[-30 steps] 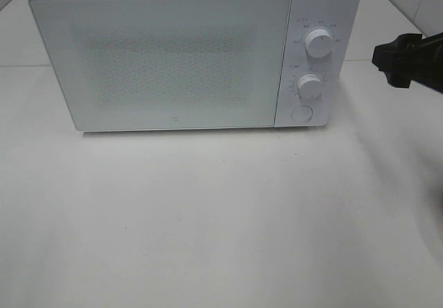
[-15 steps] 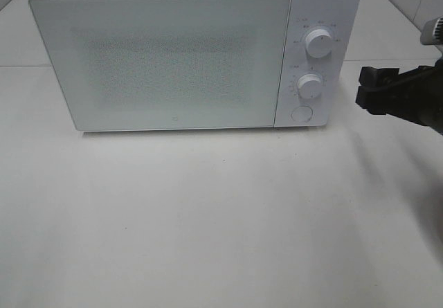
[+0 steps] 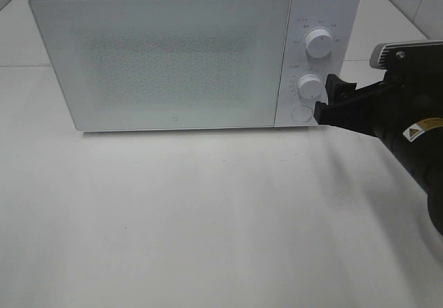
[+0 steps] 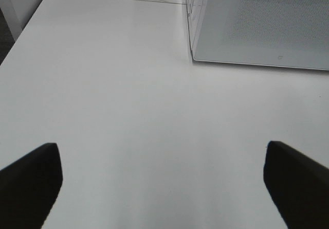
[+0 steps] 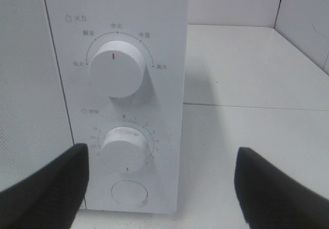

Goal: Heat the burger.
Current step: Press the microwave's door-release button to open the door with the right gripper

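microwave (image 3: 173, 59) — rear of table (image 3: 208, 218) | on its right: upper dial (image 3: 318, 43) above lower dial (image 3: 310, 86) above button (image 3: 302, 113) | right gripper (image 3: 327, 100) near button

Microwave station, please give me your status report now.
Left tool open, over the table. Right tool open, close to round button. Burger not in view; microwave door shut. Nothing seen in the way.

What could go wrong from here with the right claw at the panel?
1. The open right claw sits by both the lower knob and the round button; it may catch the wrong one.
2. The shut door hides what is inside; starting the microwave now could heat nothing.
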